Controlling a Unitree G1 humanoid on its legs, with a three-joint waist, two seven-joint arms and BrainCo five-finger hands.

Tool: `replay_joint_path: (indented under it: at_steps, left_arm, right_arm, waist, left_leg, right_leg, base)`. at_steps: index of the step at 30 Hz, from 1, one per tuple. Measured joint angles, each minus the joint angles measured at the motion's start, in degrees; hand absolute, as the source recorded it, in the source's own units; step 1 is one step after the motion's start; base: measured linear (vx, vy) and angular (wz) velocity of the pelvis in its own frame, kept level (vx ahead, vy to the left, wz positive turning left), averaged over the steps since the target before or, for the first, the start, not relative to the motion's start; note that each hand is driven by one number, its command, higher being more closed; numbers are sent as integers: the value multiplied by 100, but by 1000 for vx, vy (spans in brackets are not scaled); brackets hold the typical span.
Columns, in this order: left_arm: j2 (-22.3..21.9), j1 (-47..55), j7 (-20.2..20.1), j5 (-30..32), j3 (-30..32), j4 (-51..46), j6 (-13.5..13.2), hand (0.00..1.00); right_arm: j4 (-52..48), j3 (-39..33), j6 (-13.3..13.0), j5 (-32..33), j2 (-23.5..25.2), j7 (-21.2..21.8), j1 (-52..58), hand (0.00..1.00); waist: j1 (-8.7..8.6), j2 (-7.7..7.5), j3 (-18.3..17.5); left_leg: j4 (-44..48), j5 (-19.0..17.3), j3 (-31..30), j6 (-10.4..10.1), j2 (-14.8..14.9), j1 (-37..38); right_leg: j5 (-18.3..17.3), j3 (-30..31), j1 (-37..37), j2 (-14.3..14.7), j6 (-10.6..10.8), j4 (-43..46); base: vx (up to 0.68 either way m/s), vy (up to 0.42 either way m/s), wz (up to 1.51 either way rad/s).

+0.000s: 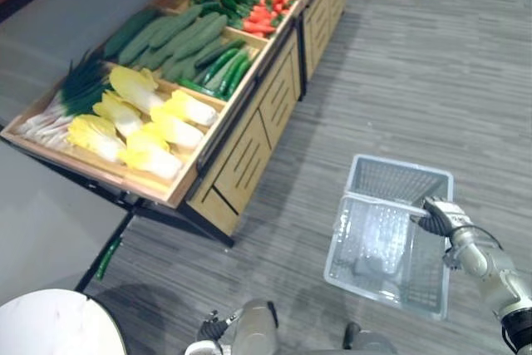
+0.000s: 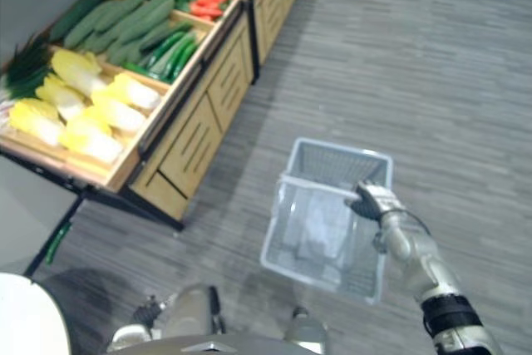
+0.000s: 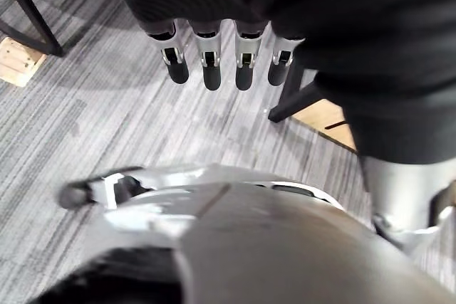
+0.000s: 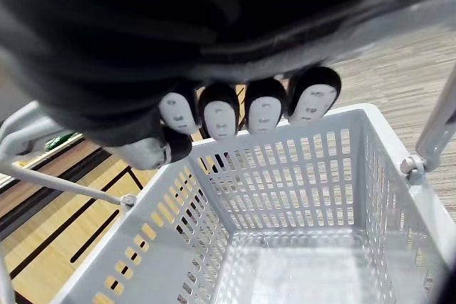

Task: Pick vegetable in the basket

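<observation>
Grey basket [image 1: 391, 184] apart from wooden stand [image 1: 249, 151], right hand [image 1: 440, 216] curled round handle [image 1: 378, 199] — left hand [image 3: 211, 69] loose

The pale grey slotted basket [image 4: 285, 183] is moulded plastic with a faint sheen. Its thin grey handle [image 1: 378, 201] is smooth and looks like metal. The right hand [image 1: 440, 215] has a dark, matt, ribbed cover, and its fingers [image 4: 263, 113] end in smooth, slightly glossy tips. The long light-brown produce stand [image 1: 249, 147] is satin-finished wood. The grey striped floor [image 1: 416, 81] looks matt and woven. The yellow-white cabbages [image 1: 150, 122] look smooth.
</observation>
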Motion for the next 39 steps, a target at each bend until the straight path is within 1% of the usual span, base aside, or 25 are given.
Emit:
replay_joint_path:
  at_steps: [2,3,4,6,7,9,11,12,13,15,16,18,21,23,25,26,28,30,31,32,33,34,36,37,39]
  left_arm:
    - [-49,95,5,7,-16,4,8,0]
    - [-107,231,2,11,-20,6,12,0]
    - [-138,387,3,26,-10,43,26,0]
    - [-5,352,13,37,36,70,78,0]
    - [40,339,0,88,67,67,84,0]
    - [-5,366,1,116,140,115,86,0]
    - [-4,440,7,126,173,123,87,0]
    - [19,551,13,126,163,121,85,0]
    - [43,656,23,124,148,116,94,0]
    - [134,718,27,123,16,107,126,0]
    - [170,716,28,123,-35,110,135,0]
    - [221,675,34,117,-189,103,133,0]
    - [248,524,51,60,-224,-13,115,0]
    - [227,384,53,6,-196,-150,78,0]
    - [217,277,70,1,-71,-169,75,0]
    - [214,263,74,-8,-38,-173,72,0]
    - [244,239,130,-237,41,-165,69,0]
    - [292,290,196,-403,211,-163,65,0]
    - [339,291,226,-458,297,-143,66,0]
    - [278,264,247,-543,404,-87,75,0]
    - [20,252,240,-674,498,1,54,0]
    - [-127,253,244,-689,669,94,54,0]
    - [-190,244,250,-916,966,111,66,0]
    - [-186,232,261,-1152,1043,93,63,0]
    - [-195,231,278,-1300,1065,-10,57,0]
  right_arm:
    - [33,-116,4,1,-9,-5,227,100]
    - [65,-142,20,0,-14,-5,341,100]
    - [148,-138,51,-2,77,-7,398,100]
    - [306,-47,60,-1,199,4,419,100]
    - [378,-47,61,-1,197,4,349,100]
    - [488,1,57,-7,199,4,257,100]
    - [651,53,21,-5,278,2,283,100]
    - [856,53,0,-5,438,-3,294,100]
    - [1083,54,-8,-5,618,-6,308,100]
    - [1437,52,-61,-12,769,-12,381,100]
    - [1526,25,-64,-13,776,-65,410,100]
    - [1797,-443,21,-24,767,-202,471,100]
    - [2255,-879,114,-29,759,-265,584,100]
    - [2811,-1424,189,-23,760,-326,520,100]
    - [3241,-1867,287,-1,759,-462,491,100]
    - [3351,-1970,330,3,760,-482,493,100]
    - [3564,-2390,500,11,882,-485,528,100]
    - [3684,-2556,569,12,995,-485,583,100]
    - [3699,-2581,577,22,1044,-485,641,100]
    - [3713,-2700,585,54,1086,-486,681,100]
    - [3716,-2893,627,75,1079,-504,667,100]
    - [3725,-2921,679,121,1115,-503,604,100]
    - [3724,-2966,660,128,1207,-500,571,100]
    - [3716,-3060,637,253,1206,-508,610,100]
    - [3707,-3283,588,312,1194,-642,626,100]
  waist:
    - [-14,82,-52]
    - [-1,226,-141]
    - [26,390,-312]
    - [27,-8,-345]
    - [108,-121,-332]
    - [224,-159,-338]
    - [301,-238,-414]
    - [286,-296,-558]
    - [274,-365,-624]
    - [155,-399,-632]
    - [115,-422,-625]
    - [-30,-378,-577]
    - [-200,-332,-544]
    - [-180,-309,-538]
    - [-169,-295,-531]
    - [-160,-295,-531]
    - [-169,-254,-480]
    - [-167,-438,-467]
    - [-175,-532,-465]
    - [-240,-455,-448]
    - [-275,-105,-494]
    - [-299,94,-491]
    - [-322,107,-476]
    - [-355,81,-460]
    - [-341,77,-458]
  left_leg:
    - [-1769,337,571,-98,-359,65]
    - [-2844,944,745,-124,-472,124]
    - [-3343,1238,763,833,-532,166]
    - [-3187,1027,709,797,-844,96]
    - [-2944,812,703,946,-932,90]
    - [-2724,527,780,1067,-1001,247]
    - [-2968,325,742,962,-1144,544]
    - [-3256,314,725,943,-1257,748]
    - [-3531,310,709,940,-1363,1041]
    - [-3767,271,405,943,-1499,1462]
    - [-3807,252,303,944,-1537,1571]
    - [-3853,127,-134,912,-1562,1985]
    - [-3842,-7,-730,797,-1543,2270]
    - [-3786,-116,-1169,621,-1458,2296]
    - [-3691,-180,-1523,510,-1381,2266]
    - [-3659,-203,-1645,474,-1336,2259]
    - [-3547,-394,-2102,159,-1118,2264]
    - [-3505,-546,-2397,-91,-1022,2278]
    - [-3503,-624,-2568,-221,-990,2260]
    - [-3517,-677,-2733,-383,-814,2244]
    - [-3546,-590,-2705,-579,-368,2157]
    - [-3580,-332,-2663,-811,-81,2088]
    - [-3513,203,-2503,-845,75,1969]
    - [-3369,517,-2161,-692,111,1863]
    - [-3176,651,-1224,-507,181,1812]
  right_leg:
    - [-124,-210,329,24,183,-206]
    - [-240,-268,505,195,274,-320]
    - [-405,-245,666,402,329,-382]
    - [-441,-168,694,191,280,-359]
    - [-406,-55,805,73,319,-331]
    - [-364,150,854,-81,385,17]
    - [-350,360,512,-257,410,1099]
    - [-186,495,2,-433,700,2236]
    - [329,773,-468,-572,1323,3315]
    - [1073,1076,-1035,-596,1360,4724]
    - [1034,1078,-1226,-612,1293,5156]
    - [563,911,-1783,-550,692,5835]
    - [-27,694,-1985,-568,371,4711]
    - [-3,983,-2057,-511,405,2717]
    - [94,1428,-2057,-516,470,1436]
    - [137,1550,-2058,-525,465,1128]
    - [236,1772,-2063,-556,493,427]
    - [261,1828,-2033,-591,520,235]
    - [534,1742,-1995,-666,738,156]
    - [1125,1440,-1933,-611,850,211]
    - [1003,1101,-1909,-262,620,297]
    - [917,856,-1904,-49,455,416]
    - [773,537,-1794,37,220,500]
    - [708,295,-1602,12,114,479]
    - [635,31,-1348,3,-1,413]
  base:
    - [402,154,40]
    - [453,207,31]
    - [454,201,43]
    - [414,154,57]
    - [373,124,38]
    - [319,124,13]
    - [313,161,14]
    - [336,166,14]
    - [339,160,15]
    - [292,85,44]
    - [325,59,78]
    - [300,22,88]
    - [274,-61,111]
    - [305,-150,101]
    - [296,-206,88]
    - [338,-301,95]
    - [326,-379,91]
    - [319,-567,85]
    - [324,-716,104]
    - [288,-596,103]
    - [351,-655,94]
    - [288,-490,65]
    - [212,-402,75]
    - [184,-389,95]
    - [99,-290,76]
